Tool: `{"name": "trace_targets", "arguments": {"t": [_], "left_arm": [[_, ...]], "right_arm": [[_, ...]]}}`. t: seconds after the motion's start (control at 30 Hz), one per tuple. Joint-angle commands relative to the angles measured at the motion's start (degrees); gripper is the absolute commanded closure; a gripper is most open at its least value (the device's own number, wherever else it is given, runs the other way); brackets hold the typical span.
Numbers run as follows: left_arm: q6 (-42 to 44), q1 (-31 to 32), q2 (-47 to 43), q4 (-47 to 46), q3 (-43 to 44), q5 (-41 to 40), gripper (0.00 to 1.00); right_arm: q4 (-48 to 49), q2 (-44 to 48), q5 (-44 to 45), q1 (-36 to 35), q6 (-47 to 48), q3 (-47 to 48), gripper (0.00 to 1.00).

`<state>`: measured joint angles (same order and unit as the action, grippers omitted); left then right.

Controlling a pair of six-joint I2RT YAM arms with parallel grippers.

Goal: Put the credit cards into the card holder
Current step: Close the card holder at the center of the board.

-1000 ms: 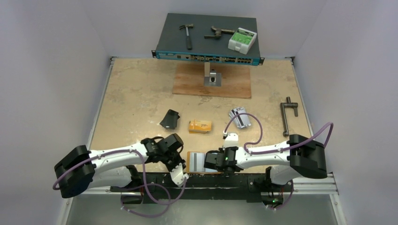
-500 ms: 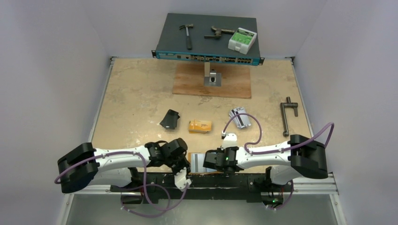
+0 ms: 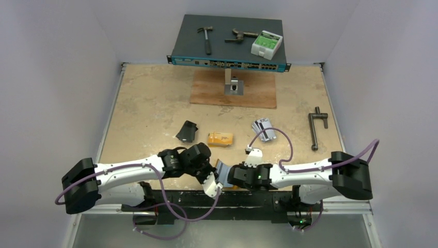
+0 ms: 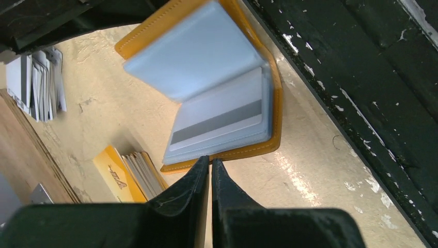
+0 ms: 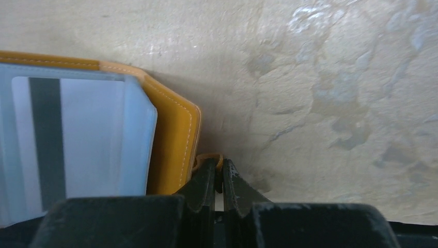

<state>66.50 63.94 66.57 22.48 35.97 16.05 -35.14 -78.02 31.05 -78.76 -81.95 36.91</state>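
Beige mottled surface (image 3: 144,103) from above, with a network switch (image 3: 227,44) at the back. The orange card holder (image 3: 223,169) sits at the near edge, half open, squeezed between the left claw (image 3: 214,175) and right claw (image 3: 231,175). Spare credit cards lie further out: a yellow-orange stack (image 3: 219,138) and a silver pile (image 3: 264,129).

Left wrist: the claw (image 4: 206,163) is down to a slit, tips right at the holder's (image 4: 196,57) orange rim. Can't tell if it's actually pinching it. One sleeve holds a striped card (image 4: 217,124).

Right wrist: the claw (image 5: 217,165) is clamped on the holder's (image 5: 173,134) little snap tab (image 5: 209,156).
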Motion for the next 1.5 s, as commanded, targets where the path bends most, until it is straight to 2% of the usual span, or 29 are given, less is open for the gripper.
{"name": "trace_targets", "arguments": {"t": [0.0,0.13,0.3,0.63,0.87,1.2,1.47], "left_arm": [[-4.1,0.6,-1.2,1.7,2.1,2.4,0.95],[-4.6,0.6,-0.7,2.2,2.7,3.9,0.95],[-5.6,0.6,0.5,0.9,3.2,5.7,0.95],[-6.1,0.6,2.8,1.8,6.8,6.7,0.95],[-7.0,2.1,6.8,3.1,9.9,7.9,0.95],[-9.6,8.7,12.3,3.3,11.8,7.0,0.95],[-10.4,9.4,14.3,1.1,11.5,5.6,0.96]], "right_arm": [[17.8,6.5,-4.9,-0.4,-3.6,-4.9,1.0],[24.5,9.8,-6.4,-0.5,-5.0,-7.9,1.0],[28.2,8.1,-8.7,-0.4,-7.8,-10.1,1.0],[28.1,4.0,-8.8,-0.2,-10.5,-11.4,1.0],[28.1,7.7,-7.5,-0.2,-14.3,-14.1,1.0],[24.6,11.8,-6.3,-0.2,-16.7,-15.2,1.0],[23.2,12.5,-4.4,-0.2,-16.8,-14.7,1.0]]}}
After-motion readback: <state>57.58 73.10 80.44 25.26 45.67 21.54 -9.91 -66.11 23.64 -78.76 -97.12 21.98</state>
